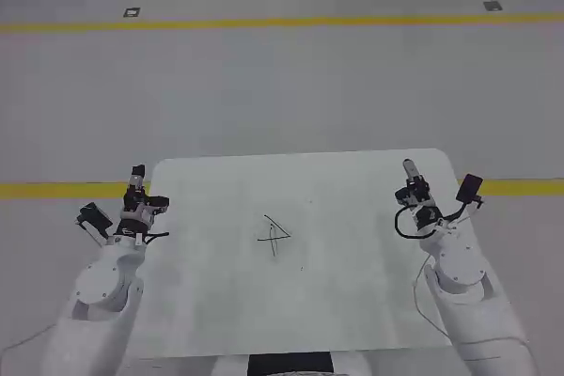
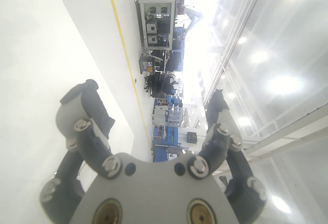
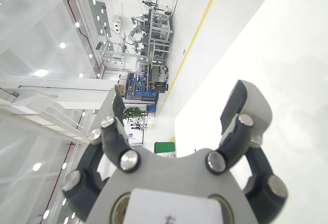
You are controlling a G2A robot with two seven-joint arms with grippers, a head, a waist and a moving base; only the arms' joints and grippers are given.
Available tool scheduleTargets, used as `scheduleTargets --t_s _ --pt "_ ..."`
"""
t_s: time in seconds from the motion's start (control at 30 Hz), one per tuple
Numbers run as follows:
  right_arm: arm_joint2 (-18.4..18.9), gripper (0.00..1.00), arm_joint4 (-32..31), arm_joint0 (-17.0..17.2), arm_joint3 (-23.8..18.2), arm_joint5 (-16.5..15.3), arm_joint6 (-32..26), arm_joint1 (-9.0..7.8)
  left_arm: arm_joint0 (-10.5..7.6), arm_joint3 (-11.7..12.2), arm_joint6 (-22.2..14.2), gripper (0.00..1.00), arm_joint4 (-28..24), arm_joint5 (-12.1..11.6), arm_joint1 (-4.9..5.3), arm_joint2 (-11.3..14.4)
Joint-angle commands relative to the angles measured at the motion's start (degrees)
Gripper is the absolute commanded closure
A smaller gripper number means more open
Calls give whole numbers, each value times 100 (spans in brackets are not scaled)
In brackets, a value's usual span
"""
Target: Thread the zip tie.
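Top view: the zip tie (image 1: 274,235) is a thin dark strip with crossing lines, lying flat at the centre of the white table (image 1: 357,301). The left gripper (image 1: 137,174) and right gripper (image 1: 409,169) sit at opposite table edges, well apart from it, each with fingers spread wide and empty.

I log: white table (image 1: 357,282) | yellow floor line (image 1: 282,21) well beyond its far edge | second yellow line (image 1: 38,190) at both table sides | green bin (image 3: 164,147) near a table corner | equipment rack (image 2: 156,22) beside a floor line
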State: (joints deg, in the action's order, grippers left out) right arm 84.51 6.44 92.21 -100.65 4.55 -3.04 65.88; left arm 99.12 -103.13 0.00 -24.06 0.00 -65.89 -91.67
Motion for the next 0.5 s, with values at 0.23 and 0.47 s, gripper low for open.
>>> scheduleTargets --t_s 0.23,0.47 --pt "3 0 4 2 -2 -1 -1 0 0 0 0 0 0 0 0 0" --pt "-869 0 -1018 -1090 284 623 -670 54 0 0 0 0 0 0 0 0"
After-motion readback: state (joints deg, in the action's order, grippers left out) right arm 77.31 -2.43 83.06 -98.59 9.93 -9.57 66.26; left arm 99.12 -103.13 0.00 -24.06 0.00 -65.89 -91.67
